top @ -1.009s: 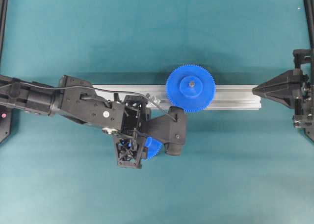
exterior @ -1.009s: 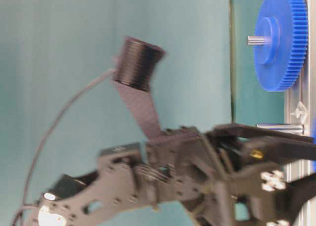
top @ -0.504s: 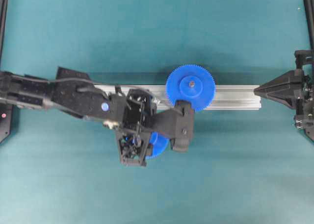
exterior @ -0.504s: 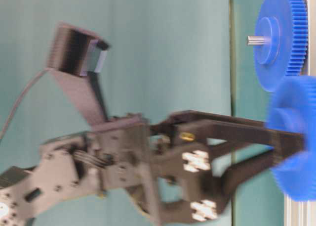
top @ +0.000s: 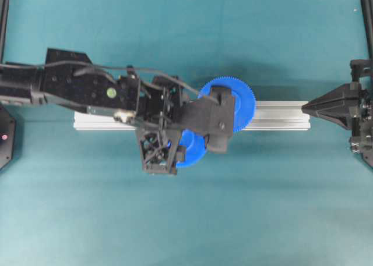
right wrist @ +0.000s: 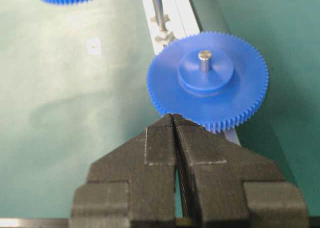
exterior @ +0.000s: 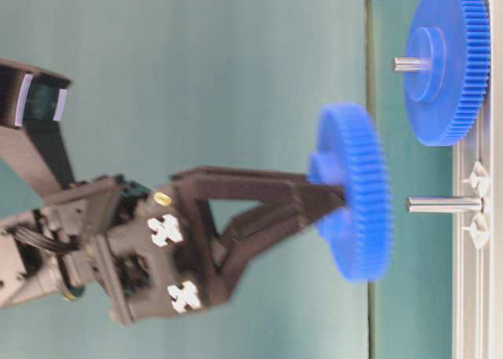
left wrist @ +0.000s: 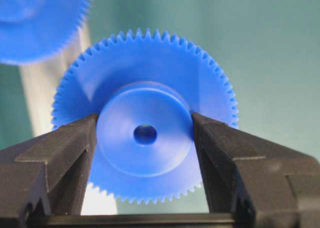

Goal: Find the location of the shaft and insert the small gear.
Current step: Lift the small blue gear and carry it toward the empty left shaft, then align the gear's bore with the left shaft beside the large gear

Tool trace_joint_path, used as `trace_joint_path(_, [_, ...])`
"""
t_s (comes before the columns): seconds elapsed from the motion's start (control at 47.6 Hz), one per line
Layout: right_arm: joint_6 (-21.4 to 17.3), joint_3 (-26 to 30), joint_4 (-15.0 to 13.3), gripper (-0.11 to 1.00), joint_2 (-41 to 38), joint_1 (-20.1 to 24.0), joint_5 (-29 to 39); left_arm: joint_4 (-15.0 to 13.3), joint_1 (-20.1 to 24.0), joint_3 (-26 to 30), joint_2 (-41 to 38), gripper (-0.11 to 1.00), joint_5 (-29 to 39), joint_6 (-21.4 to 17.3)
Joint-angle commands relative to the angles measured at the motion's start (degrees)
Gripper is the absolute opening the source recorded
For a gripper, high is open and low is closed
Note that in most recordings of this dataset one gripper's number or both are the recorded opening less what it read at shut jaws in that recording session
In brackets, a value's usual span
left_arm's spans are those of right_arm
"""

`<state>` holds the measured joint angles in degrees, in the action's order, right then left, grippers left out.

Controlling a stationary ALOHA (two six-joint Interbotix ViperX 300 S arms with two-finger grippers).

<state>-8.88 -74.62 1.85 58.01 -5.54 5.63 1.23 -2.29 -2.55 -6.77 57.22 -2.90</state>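
My left gripper (left wrist: 145, 130) is shut on the raised hub of the small gear (left wrist: 145, 63), a bright blue toothed disc with a dark centre hole. In the table-level view the small gear (exterior: 354, 194) hangs off the rail, its face turned toward the shaft (exterior: 444, 204), a thin grey pin standing up from the rail. A narrow gap separates the gear from the pin's tip. From overhead the small gear (top: 195, 151) peeks out under my left wrist, and the shaft is hidden there. The shaft (right wrist: 158, 11) also shows in the right wrist view.
The aluminium rail (top: 280, 114) crosses the teal table. A larger blue gear (top: 243, 103) with a grey centre pin (right wrist: 204, 60) sits on it beside the shaft. My right gripper (right wrist: 172, 117) rests shut at the rail's right end (top: 306, 107), holding nothing.
My left arm swung toward the rail and lifted the small gear. The gear now faces the shaft's tip. The right arm stayed still.
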Motion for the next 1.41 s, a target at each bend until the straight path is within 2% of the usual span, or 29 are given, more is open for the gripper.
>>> trace_joint_path(0.0, [-0.4, 0.4, 0.0, 0.02, -0.4, -0.2, -0.4, 0.1, 0.8, 2.4, 2.4, 0.63, 0.0, -0.4])
trace_joint_path(0.441, [-0.4, 0.4, 0.0, 0.02, -0.4, -0.2, -0.4, 0.4, 4.1, 2.9, 1.8, 0.63, 1.5, -4.7])
trace_joint_path(1.387, [-0.4, 0.1, 0.0, 0.02, -0.4, -0.2, -0.6, 0.4, 5.1, 2.0, -2.2, 0.63, 1.1, -4.8])
